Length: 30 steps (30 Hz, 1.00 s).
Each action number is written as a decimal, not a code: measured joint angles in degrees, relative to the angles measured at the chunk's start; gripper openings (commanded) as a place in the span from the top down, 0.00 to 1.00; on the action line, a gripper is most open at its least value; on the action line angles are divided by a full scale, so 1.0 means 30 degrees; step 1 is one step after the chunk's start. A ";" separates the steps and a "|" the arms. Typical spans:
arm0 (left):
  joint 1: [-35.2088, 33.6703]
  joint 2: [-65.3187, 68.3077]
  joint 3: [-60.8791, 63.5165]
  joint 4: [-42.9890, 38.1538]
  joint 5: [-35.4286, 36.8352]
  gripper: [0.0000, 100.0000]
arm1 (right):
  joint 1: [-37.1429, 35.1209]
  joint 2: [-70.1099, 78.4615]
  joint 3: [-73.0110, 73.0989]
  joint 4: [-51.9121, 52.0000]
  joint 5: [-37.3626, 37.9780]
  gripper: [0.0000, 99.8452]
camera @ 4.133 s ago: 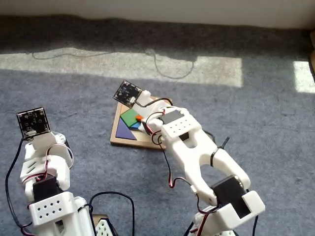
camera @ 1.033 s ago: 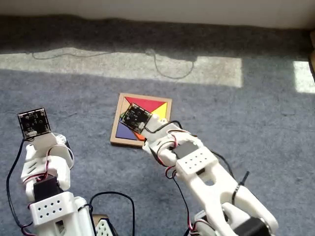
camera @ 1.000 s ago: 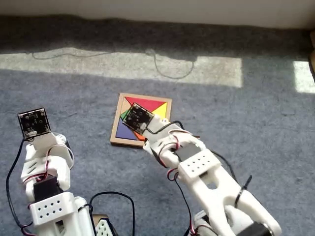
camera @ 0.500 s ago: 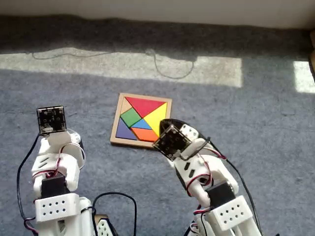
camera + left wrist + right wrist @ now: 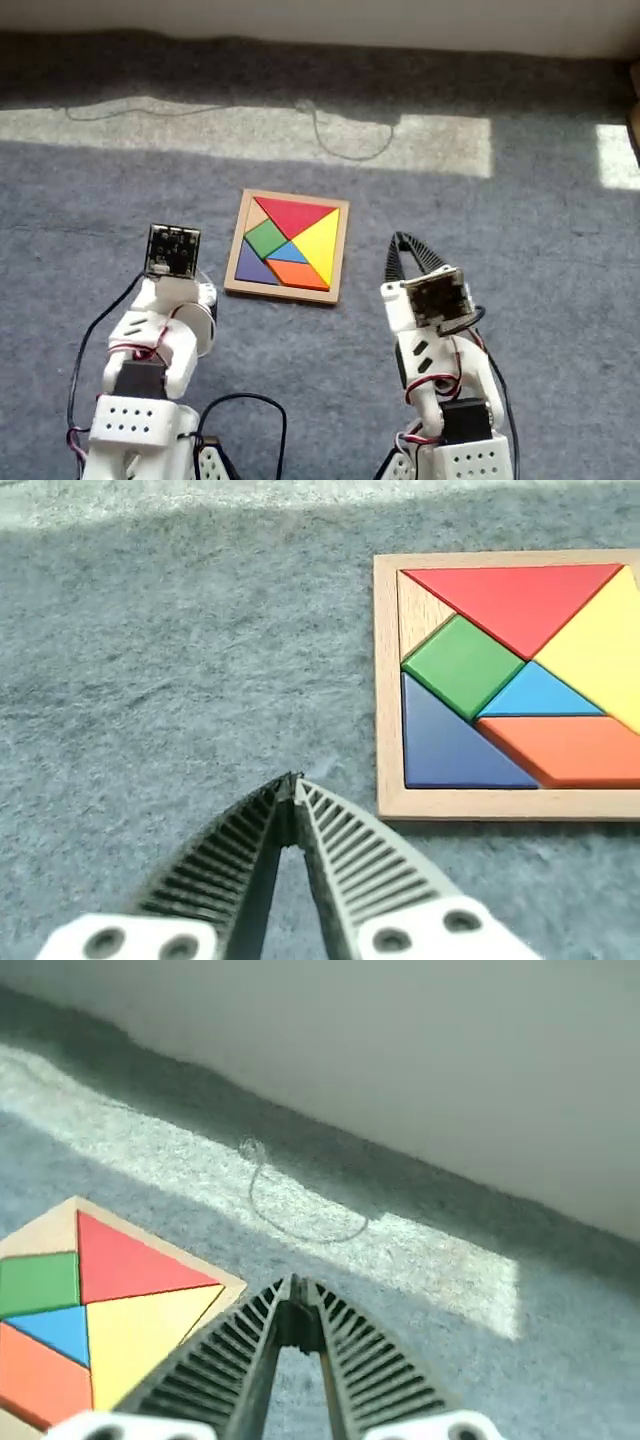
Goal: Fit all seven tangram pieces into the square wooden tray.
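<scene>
Grey carpet [image 5: 520, 250] crossed by a sunlit strip carries the square wooden tray [image 5: 283, 294], with the tangram pieces [image 5: 318, 243] lying flat inside. The left gripper [image 5: 291, 783], fingers pressed together on nothing, sits near the tray's 8 o'clock. The right gripper [image 5: 296, 1285], likewise clenched empty, is at 3 o'clock.

Carpeted indoor room — grey carpet [image 5: 540, 260], pale wall [image 5: 330, 18], sunlit strip [image 5: 250, 135].

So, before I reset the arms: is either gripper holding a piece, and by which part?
Nothing is held: left gripper and right gripper are shut and empty.
</scene>
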<state>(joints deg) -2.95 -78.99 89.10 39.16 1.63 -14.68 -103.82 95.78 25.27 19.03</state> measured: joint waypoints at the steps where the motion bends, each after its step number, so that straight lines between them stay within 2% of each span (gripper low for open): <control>1: 0.0205 0.0000 0.0440 -0.0498 0.0000 0.99 | 0.0264 -0.0088 0.0000 0.0000 -0.1172 0.99; 6: 0.1641 -0.0176 0.2227 -0.4073 0.0000 0.99 | 0.1319 -0.0117 0.0000 0.2139 -0.6418 0.99; 10: 0.1963 0.0000 0.2256 -0.4630 0.0000 0.99 | 0.1436 -0.0117 0.0000 0.5040 -0.8117 0.99; 17: 0.2051 0.0000 0.2286 -0.4425 0.0000 0.99 | 0.1436 -0.0117 0.0000 0.9524 -0.8381 0.99; 24: 0.2051 0.0000 0.2286 -0.1348 0.0000 0.99 | 0.1436 -0.0117 0.0000 1.3568 -0.8381 0.99; 27: 0.1055 0.0000 0.2286 0.0234 0.0000 0.99 | 0.1436 -0.0117 0.0000 1.5004 -0.8381 0.99; 30: -0.0410 0.0000 0.2286 0.0498 0.0000 0.99 | 0.1436 -0.0147 0.0000 1.5297 -0.8381 0.99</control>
<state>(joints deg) -4.18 -78.99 95.96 40.66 1.63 -10.37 -104.26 95.78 71.16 -6.11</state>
